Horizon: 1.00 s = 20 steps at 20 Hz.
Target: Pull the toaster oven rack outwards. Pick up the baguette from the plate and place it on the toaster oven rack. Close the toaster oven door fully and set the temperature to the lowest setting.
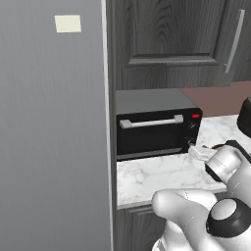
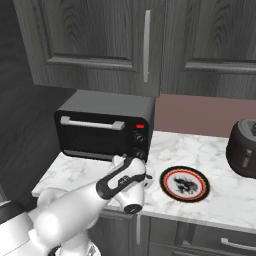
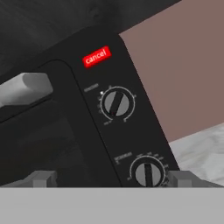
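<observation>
The black toaster oven (image 1: 154,115) (image 2: 107,122) stands at the back of the marble counter. Its door (image 1: 149,137) (image 2: 95,137) is up against the front, silver bar handle (image 3: 24,87) along the top edge. My gripper (image 1: 194,149) (image 2: 136,162) (image 3: 111,179) is open and empty, right in front of the oven's control strip. In the hand view the lower knob (image 3: 148,173) sits between the fingertips (image 3: 41,178), with the upper knob (image 3: 116,103) and the red cancel button (image 3: 97,57) above it. The plate (image 2: 166,183) lies bare to the right. Rack and baguette are hidden.
A large dark rounded toaster (image 2: 245,147) (image 1: 245,117) stands at the counter's right end. A tall grey panel (image 1: 54,127) walls off the left of the oven. Dark wall cabinets (image 2: 145,45) hang above. Bare marble (image 2: 75,170) lies in front of the oven.
</observation>
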Tool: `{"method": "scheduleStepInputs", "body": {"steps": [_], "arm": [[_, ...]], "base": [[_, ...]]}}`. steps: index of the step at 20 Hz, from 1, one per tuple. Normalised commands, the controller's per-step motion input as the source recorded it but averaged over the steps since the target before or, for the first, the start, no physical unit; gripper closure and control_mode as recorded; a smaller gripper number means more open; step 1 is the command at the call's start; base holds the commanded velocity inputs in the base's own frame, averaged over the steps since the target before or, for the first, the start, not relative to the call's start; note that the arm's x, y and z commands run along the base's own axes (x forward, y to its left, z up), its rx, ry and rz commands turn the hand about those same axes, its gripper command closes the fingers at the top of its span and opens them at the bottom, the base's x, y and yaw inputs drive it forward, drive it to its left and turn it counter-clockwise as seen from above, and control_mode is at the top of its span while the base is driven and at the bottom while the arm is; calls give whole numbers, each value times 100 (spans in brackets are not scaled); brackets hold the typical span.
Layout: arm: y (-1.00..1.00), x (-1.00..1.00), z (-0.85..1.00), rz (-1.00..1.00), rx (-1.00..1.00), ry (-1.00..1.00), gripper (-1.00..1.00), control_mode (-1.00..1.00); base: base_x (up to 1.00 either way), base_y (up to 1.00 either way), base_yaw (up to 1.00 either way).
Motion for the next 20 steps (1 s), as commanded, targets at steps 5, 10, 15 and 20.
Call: {"method": "scheduleStepInputs", "body": {"steps": [5, 10, 15, 20], "arm": [[0, 26, 0, 0, -1, 11, -100, -100], [0, 16, -2, 0, 0, 0, -100, -100], [0, 2, -12, -1, 0, 0, -100, -100], [0, 0, -18, 0, 0, 0, -100, -100]], "base": [[0, 0, 0], [0, 0, 0], [0, 0, 0], [0, 0, 0]]}}
